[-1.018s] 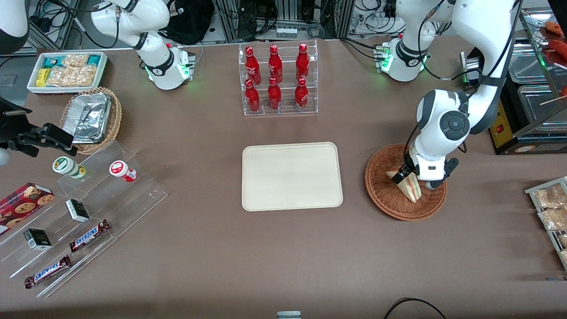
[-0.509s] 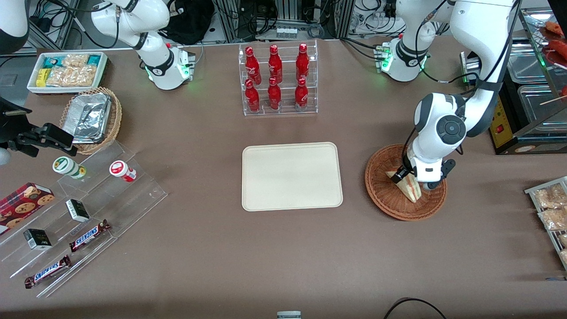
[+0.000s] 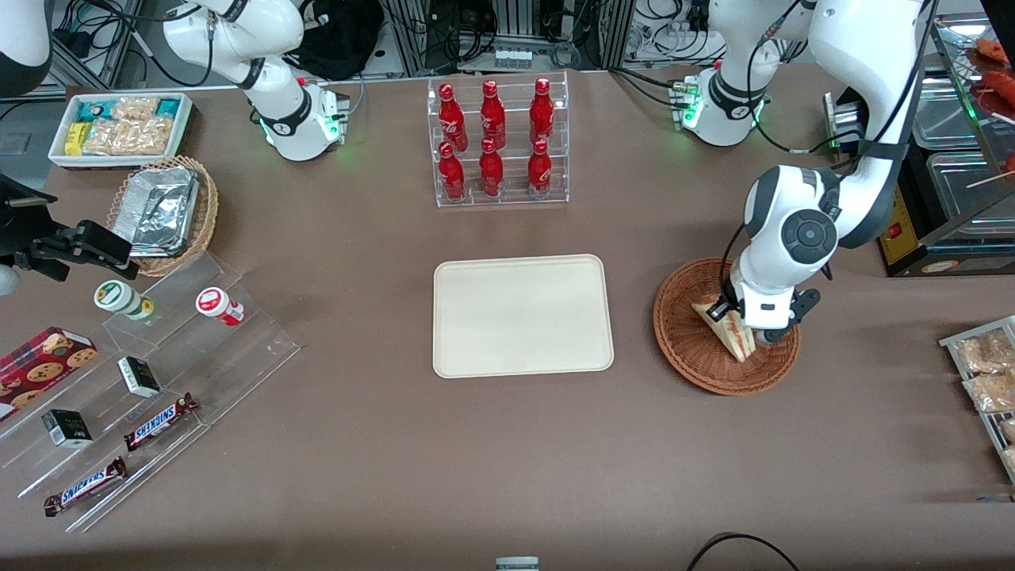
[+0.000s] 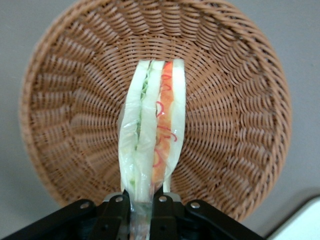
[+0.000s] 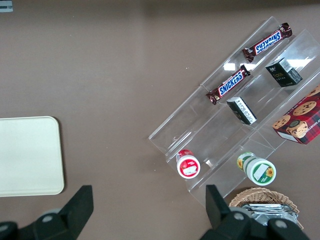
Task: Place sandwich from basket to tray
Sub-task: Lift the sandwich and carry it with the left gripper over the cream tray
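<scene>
Bottle rack (image 3: 498, 143): six red bottles, near the table's edge farthest from the front camera.
Foil-tray basket (image 3: 165, 212): toward the parked arm's end.
Snickers bars (image 3: 160, 421): on clear acrylic steps.
Cookie box (image 3: 41, 361): probably biscuits.

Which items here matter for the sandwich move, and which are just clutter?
Job: sandwich, held by the gripper over the basket; tray.
Clutter: cola bottles, Snickers bars, foil trays, snack bin.

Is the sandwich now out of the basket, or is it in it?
In it. The end effector is shut on the sandwich, which is over the basket, within its rim. The tray is bare.
</scene>
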`<action>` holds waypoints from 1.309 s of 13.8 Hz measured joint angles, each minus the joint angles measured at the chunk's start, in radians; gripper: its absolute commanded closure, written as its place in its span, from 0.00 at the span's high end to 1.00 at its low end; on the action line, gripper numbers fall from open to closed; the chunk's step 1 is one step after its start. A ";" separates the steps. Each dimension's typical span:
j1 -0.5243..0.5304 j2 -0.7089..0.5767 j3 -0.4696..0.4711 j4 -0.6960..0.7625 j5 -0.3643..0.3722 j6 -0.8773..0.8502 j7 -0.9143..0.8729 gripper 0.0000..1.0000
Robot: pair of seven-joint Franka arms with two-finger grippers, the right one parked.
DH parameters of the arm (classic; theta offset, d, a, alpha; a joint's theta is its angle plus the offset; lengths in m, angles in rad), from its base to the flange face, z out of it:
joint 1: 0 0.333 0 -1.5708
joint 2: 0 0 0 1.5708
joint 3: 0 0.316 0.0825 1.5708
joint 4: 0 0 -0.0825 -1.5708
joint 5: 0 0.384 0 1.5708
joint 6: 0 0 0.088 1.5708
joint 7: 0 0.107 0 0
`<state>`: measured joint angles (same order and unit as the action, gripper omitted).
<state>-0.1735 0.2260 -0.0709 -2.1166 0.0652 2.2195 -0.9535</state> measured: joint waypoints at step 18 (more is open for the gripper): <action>-0.346 0.387 -0.159 0.583 -0.017 -0.193 -0.021 0.03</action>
<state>-0.5195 0.6130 -0.2297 -1.5338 0.0478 2.0264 -0.9740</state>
